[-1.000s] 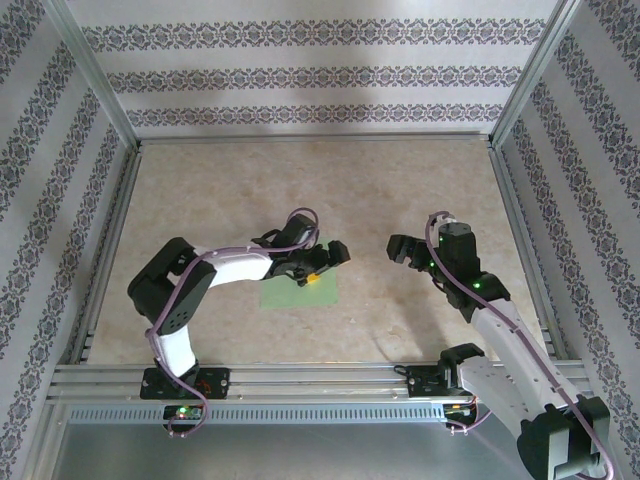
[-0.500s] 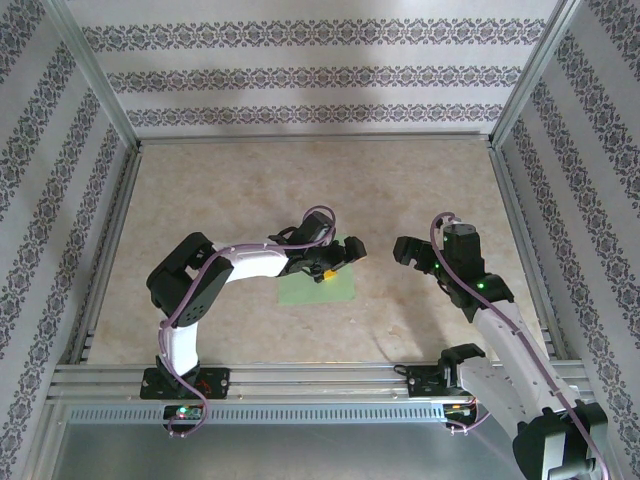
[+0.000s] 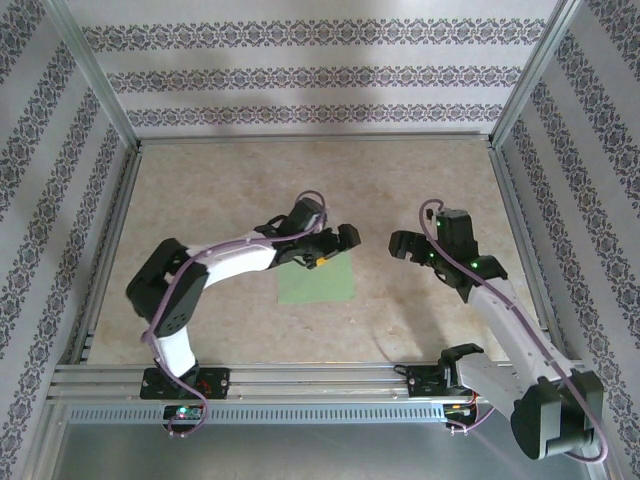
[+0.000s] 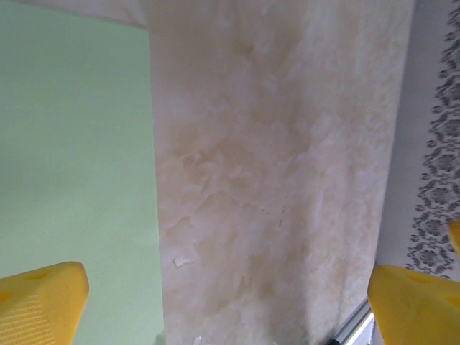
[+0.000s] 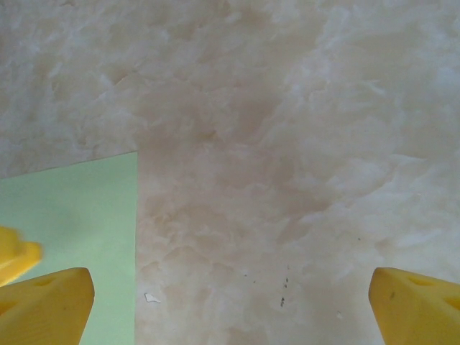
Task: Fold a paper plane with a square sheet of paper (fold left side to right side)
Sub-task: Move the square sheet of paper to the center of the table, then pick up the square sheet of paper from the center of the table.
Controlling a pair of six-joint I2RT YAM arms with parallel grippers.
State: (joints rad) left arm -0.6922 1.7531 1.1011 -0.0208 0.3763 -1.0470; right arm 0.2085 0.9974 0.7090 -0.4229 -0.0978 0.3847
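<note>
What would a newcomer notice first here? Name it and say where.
The light green square sheet of paper lies flat on the marbled beige table, near its middle. The left gripper hangs open over the sheet's far right corner, while the right gripper, also open, faces it from the right, off the paper.

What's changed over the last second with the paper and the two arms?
The flat light green square sheet of paper slid slightly right with the left gripper over it; that gripper then edged toward the far wall. Nothing was gripped or released. Both grippers stayed wide open; the right gripper barely moved.
</note>
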